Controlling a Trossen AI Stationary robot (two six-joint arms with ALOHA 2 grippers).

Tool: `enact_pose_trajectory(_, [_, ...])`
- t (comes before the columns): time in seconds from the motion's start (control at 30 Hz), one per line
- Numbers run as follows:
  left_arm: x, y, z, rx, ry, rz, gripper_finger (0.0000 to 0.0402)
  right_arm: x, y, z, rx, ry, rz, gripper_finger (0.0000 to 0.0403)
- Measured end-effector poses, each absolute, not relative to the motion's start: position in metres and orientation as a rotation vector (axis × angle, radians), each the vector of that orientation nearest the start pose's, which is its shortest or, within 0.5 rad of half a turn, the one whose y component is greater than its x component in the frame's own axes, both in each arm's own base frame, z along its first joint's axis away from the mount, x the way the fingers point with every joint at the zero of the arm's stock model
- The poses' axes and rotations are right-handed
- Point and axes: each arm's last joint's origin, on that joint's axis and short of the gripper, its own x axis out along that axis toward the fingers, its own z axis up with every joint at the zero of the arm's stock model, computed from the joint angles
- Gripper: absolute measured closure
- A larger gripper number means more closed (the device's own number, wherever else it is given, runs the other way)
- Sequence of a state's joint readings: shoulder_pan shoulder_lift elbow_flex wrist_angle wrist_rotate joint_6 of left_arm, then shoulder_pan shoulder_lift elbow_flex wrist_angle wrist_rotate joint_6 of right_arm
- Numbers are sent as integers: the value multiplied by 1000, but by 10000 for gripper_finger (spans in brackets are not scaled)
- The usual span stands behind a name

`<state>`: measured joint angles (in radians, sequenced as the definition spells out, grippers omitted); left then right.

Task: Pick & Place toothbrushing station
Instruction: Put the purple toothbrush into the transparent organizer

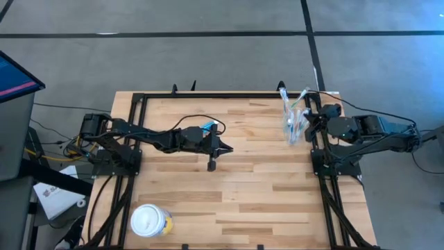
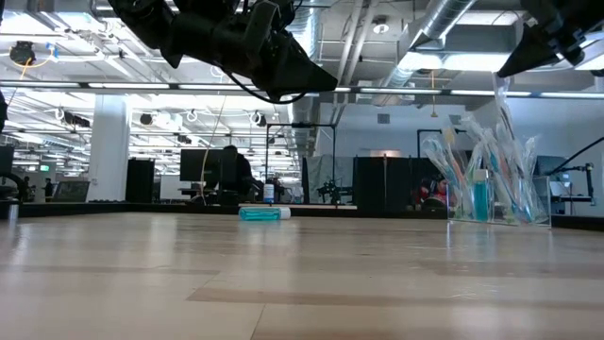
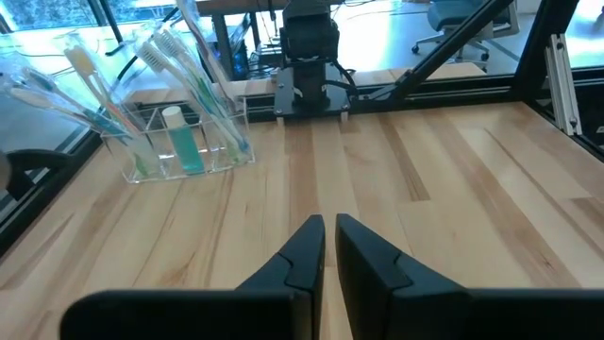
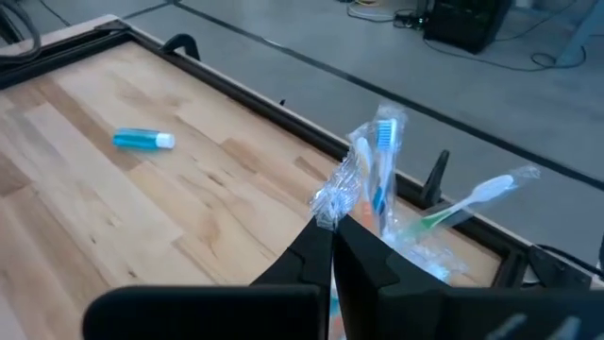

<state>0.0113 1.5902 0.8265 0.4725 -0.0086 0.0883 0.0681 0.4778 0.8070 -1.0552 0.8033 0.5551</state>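
Right gripper [image 4: 332, 234], fingers pinched on a clear-wrapped toothbrush [image 4: 342, 181], above the clear tumbler [image 1: 293, 128] at the wooden table's [image 1: 243, 201] right edge. Left gripper [image 3: 328, 247], nearly closed and empty, hovers mid-table near the small blue tube [image 4: 143, 140].

Two matte black jointed arms, one at left of frame, one at right, w/ blocky motor housings. Left arm [image 1: 159, 137]: thin black cable looping over forearm, black wedge-shaped fingers [image 3: 302, 255] w/ stepped inner edges. Right arm [image 1: 368, 132]: black cable trailing off its base, matching tapered black fingers [image 4: 326, 250].
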Motion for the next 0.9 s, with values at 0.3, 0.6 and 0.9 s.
enact_pose_trajectory(0.3, [336, 4, 214, 87, 292, 6, 376, 67, -17, 298, 198, 455, -892, 403])
enact_pose_trajectory(0.6, [336, 4, 214, 68, 292, 8, 376, 75, -16, 295, 192, 481, -902, 403])
enact_pose_trajectory(0.9, [336, 4, 214, 68, 292, 5, 376, 89, -15, 287, 189, 542, -901, 403])
